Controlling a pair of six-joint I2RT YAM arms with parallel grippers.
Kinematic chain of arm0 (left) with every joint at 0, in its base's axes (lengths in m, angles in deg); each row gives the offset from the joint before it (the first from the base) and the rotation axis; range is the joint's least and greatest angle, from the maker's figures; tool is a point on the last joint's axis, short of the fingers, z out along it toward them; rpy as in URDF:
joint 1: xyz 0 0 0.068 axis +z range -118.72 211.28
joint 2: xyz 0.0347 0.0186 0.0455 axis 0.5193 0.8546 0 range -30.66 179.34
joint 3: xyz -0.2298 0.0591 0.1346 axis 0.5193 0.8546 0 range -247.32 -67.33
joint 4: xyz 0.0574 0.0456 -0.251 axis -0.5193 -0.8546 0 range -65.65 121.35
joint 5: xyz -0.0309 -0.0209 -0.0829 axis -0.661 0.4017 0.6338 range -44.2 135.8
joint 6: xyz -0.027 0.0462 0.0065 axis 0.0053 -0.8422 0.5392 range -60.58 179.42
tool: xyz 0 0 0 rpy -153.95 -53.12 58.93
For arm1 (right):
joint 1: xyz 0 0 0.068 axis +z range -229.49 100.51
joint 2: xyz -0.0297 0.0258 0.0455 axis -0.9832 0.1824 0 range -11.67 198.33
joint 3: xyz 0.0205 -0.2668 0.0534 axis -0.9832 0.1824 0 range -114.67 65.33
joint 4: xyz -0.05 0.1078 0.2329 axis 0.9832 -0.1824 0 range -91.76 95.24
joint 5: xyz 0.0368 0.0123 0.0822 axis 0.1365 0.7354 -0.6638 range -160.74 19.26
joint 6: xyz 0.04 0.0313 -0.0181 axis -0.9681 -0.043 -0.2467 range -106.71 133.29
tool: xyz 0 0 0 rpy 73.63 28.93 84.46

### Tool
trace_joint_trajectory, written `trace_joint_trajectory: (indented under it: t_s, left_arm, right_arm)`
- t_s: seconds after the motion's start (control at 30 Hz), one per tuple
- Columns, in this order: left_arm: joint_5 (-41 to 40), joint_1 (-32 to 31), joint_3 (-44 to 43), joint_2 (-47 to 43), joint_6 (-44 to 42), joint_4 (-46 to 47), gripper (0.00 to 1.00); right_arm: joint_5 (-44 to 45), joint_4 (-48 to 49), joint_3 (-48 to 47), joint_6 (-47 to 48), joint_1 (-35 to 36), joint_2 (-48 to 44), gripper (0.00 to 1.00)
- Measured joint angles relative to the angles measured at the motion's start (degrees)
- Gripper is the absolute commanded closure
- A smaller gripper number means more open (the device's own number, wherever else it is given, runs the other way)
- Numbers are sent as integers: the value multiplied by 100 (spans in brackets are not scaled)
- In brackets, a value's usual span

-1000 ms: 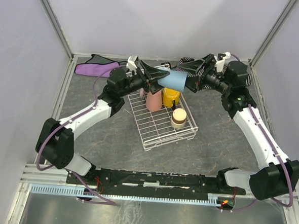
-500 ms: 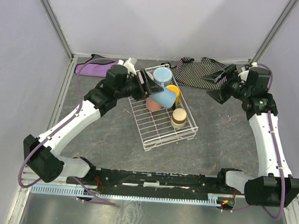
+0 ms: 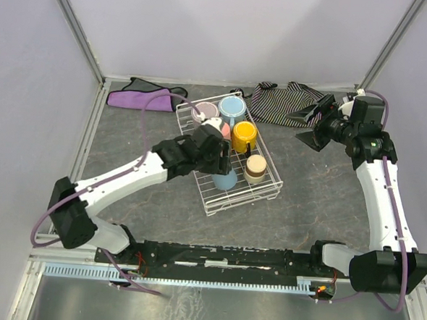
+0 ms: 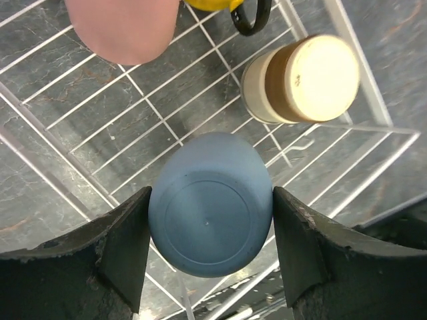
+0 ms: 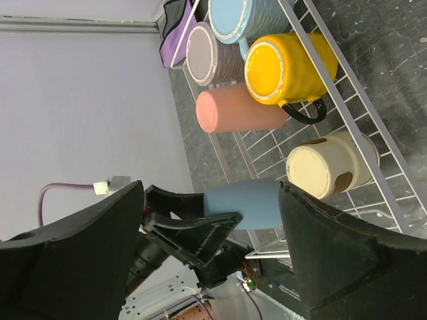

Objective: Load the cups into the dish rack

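The left gripper (image 3: 220, 168) clamps an inverted blue tumbler (image 4: 210, 207) at the near end of the dish rack (image 3: 233, 195), beside a cream cup (image 4: 303, 80). The right gripper (image 3: 307, 126) stands open and empty, near the striped cloth (image 3: 278, 106).

Six cups: three mugs, namely light blue mug (image 3: 232, 107), pale pink mug (image 3: 203, 113) and yellow mug (image 3: 243, 136); two tumblers, salmon tumbler (image 5: 240, 113) and blue tumbler (image 4: 210, 203); one cream cup (image 3: 255, 166). One white wire dish rack (image 3: 229, 203). Two cloths, purple cloth (image 3: 139, 97) and striped cloth (image 3: 282, 105); two arms, left arm (image 3: 125, 180) and right arm (image 3: 385, 199).
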Motion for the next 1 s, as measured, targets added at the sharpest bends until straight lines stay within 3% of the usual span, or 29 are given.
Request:
trace_joint_trajectory:
  t_s: [0.3,0.47,1.0]
  left_arm:
    - [-1609,-896,-214,793,-557,-168,97]
    - [-2197,-1040,-212,824,-776,46,97]
    - [-2227,-1032,-479,1641,-1016,535,96]
  right_arm:
    - [0,-61,-2,92,0,9,11]
    - [-2,-125,-24,138,0,33,12]
    - [0,-181,-170,240,0,118,12]
